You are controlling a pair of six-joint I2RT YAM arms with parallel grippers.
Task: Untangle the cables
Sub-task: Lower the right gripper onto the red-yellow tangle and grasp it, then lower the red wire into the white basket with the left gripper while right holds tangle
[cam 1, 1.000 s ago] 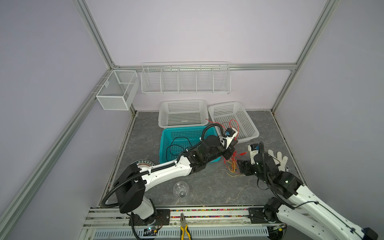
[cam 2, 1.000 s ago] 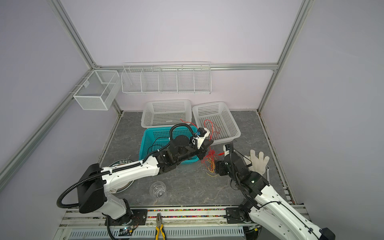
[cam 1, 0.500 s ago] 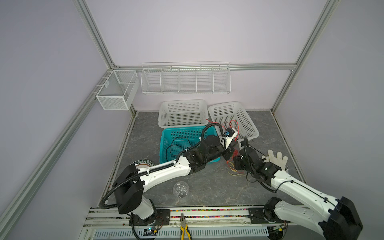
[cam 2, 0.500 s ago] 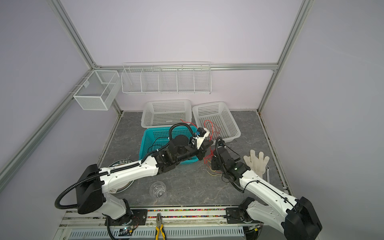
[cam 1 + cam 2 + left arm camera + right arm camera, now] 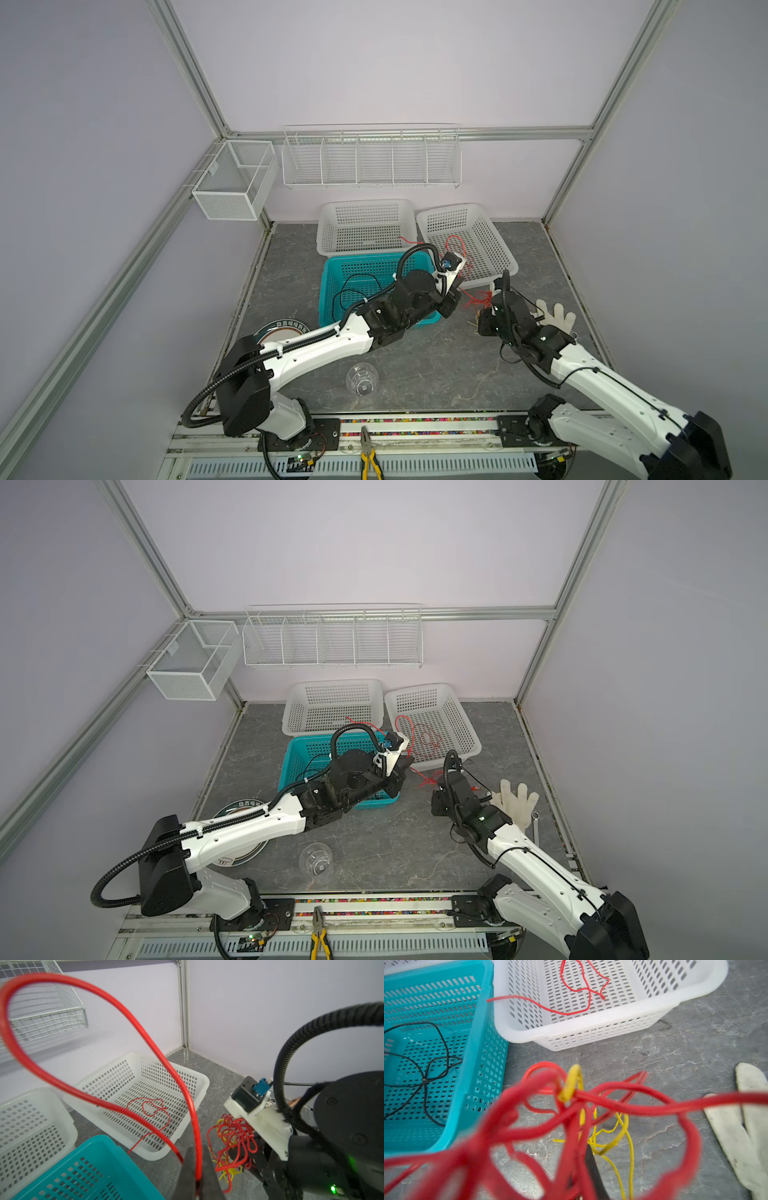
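Observation:
A tangle of red and yellow cables [image 5: 478, 298] [image 5: 432, 777] [image 5: 232, 1136] hangs just above the grey floor, between my two grippers. My left gripper [image 5: 196, 1153] [image 5: 453, 297] is shut on a red cable [image 5: 145, 1028] that loops up in front of its camera. My right gripper [image 5: 581, 1167] [image 5: 484, 320] is shut on the red strands [image 5: 571, 1105] of the tangle, which hide most of its jaws. Thin yellow cables [image 5: 623, 1136] dangle below. Another red cable [image 5: 581, 989] [image 5: 461, 249] lies in the right white basket. A black cable [image 5: 425, 1076] [image 5: 353, 286] lies in the teal basket.
Teal basket [image 5: 332, 266], two white baskets [image 5: 365, 208] [image 5: 498, 232] at the back. A white glove [image 5: 552, 318] lies right of my right gripper. A plate [image 5: 286, 326] and a clear glass [image 5: 361, 378] sit front left. Pliers [image 5: 368, 457] lie on the front rail.
My right gripper has gone from open to shut on the tangle, and its arm has shifted beside it. The left arm has moved a little to the left with its red cable.

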